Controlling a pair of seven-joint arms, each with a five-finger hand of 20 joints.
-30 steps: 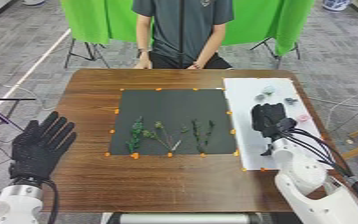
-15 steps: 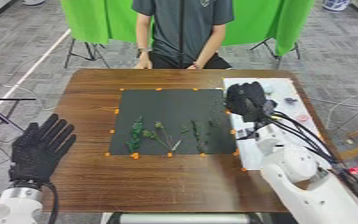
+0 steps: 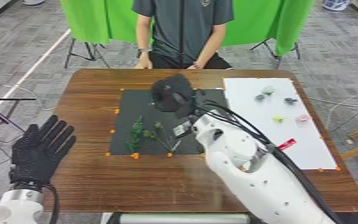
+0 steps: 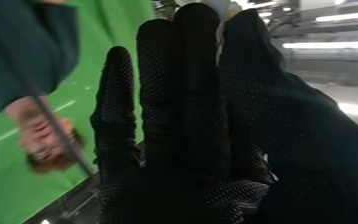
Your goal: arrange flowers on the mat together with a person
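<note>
My right hand (image 3: 172,94) is over the far part of the dark mat (image 3: 133,102). In the right wrist view, a pale flower (image 4: 218,5) shows at the tips of that hand (image 4: 184,110), pinched between thumb and fingers. A leafy green stem (image 3: 135,134) lies on the mat's near left, with a thinner budded stem (image 3: 159,132) beside it; my right arm hides the mat's right part. Small flower heads, one whitish (image 3: 268,90), one yellow-green (image 3: 278,119) and one pink (image 3: 302,118), lie on the white sheet. My left hand (image 3: 40,146) is open at the table's left edge.
The white sheet (image 3: 318,152) covers the right side of the brown table (image 3: 113,185). Orange markers edge the mat. A person's hands (image 3: 196,65) are at the table's far edge. My right arm crosses the near right part of the table.
My right hand has moved from the white sheet leftward to above the mat's far part, uncovering the yellow-green flower head. My left hand and the person's hands have kept still.
</note>
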